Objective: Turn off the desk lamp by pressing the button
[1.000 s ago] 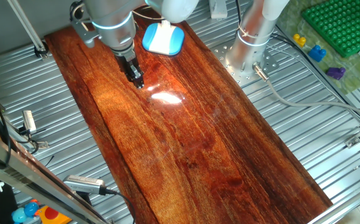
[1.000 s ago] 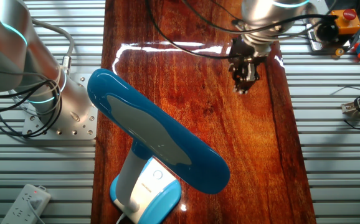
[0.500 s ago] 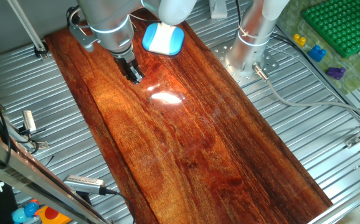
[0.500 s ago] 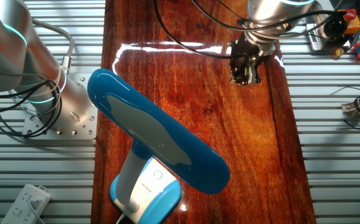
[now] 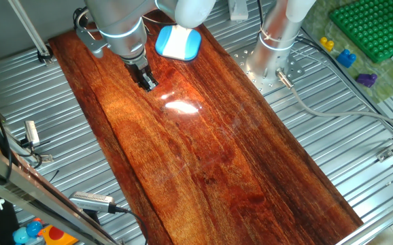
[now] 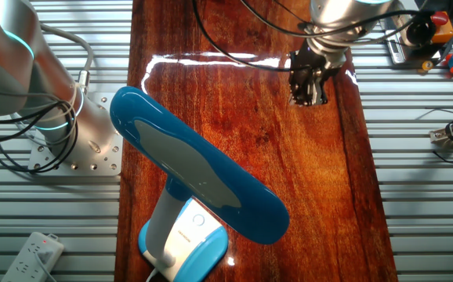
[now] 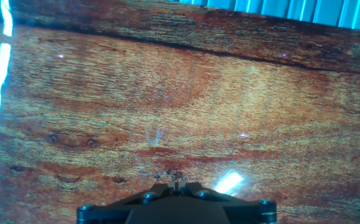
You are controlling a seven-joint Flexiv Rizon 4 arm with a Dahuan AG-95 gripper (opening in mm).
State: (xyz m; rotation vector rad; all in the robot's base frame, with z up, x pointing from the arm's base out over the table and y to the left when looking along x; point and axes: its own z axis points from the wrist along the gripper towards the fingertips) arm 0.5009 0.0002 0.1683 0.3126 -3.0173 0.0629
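Note:
The desk lamp stands at the far end of the wooden board [image 5: 217, 156]. Its light-blue base [image 5: 178, 42] has a white centre panel. In the other fixed view its long blue head [image 6: 199, 174] hangs over the base [image 6: 187, 241], and the button [image 6: 198, 220] shows as a small ringed circle on the white panel. My gripper [image 5: 149, 84] hovers well above the board, a little left of the base and apart from it. It also shows in the other fixed view [image 6: 308, 95]. In the hand view the gripper [image 7: 177, 185] is shut and empty over bare wood.
The lamp's glare [image 5: 181, 105] lies on the board near my gripper. The silver robot column [image 5: 278, 41] stands right of the board. A green studded toy-brick baseplate is at the far right. A power strip [image 6: 30, 254] lies beside the lamp base.
My gripper has moved a short way toward the board's far left edge since a second ago. It has held still over the last half second. The lamp has not moved.

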